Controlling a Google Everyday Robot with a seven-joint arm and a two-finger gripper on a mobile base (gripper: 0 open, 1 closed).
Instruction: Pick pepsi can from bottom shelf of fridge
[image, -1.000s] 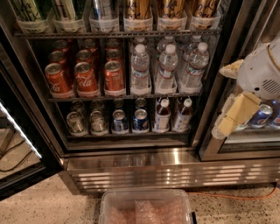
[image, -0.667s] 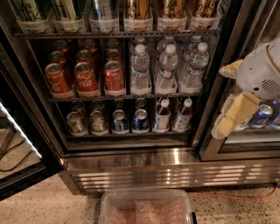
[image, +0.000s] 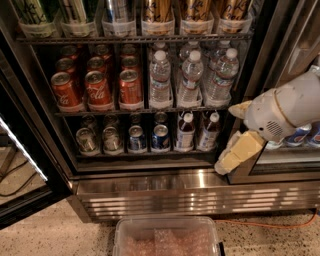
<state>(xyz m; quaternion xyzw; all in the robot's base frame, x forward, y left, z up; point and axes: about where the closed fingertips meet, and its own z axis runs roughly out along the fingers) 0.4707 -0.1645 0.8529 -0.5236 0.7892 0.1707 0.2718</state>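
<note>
Scanning from the left, I see the pepsi can (image: 161, 137) upright near the middle of the bottom shelf (image: 145, 156) in the fridge (image: 200, 192). The gripper (image: 233, 157) hangs beyond the shelf's right end, with the can to its left. The gripper is wide open.

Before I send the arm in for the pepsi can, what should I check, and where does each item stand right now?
1. Fridge open at the front: ok.
2. Pepsi can in view on the bottom shelf: ok, with a second blue can to its left.
3. Can upright: ok.
4. Gripper lined up with the can: not ok. It is off to the right, outside the shelf opening.
5. Room beside the can: cannot tell, a bottle stands close on its right.
6. Gripper ready to grasp: ok, it is open.
</note>
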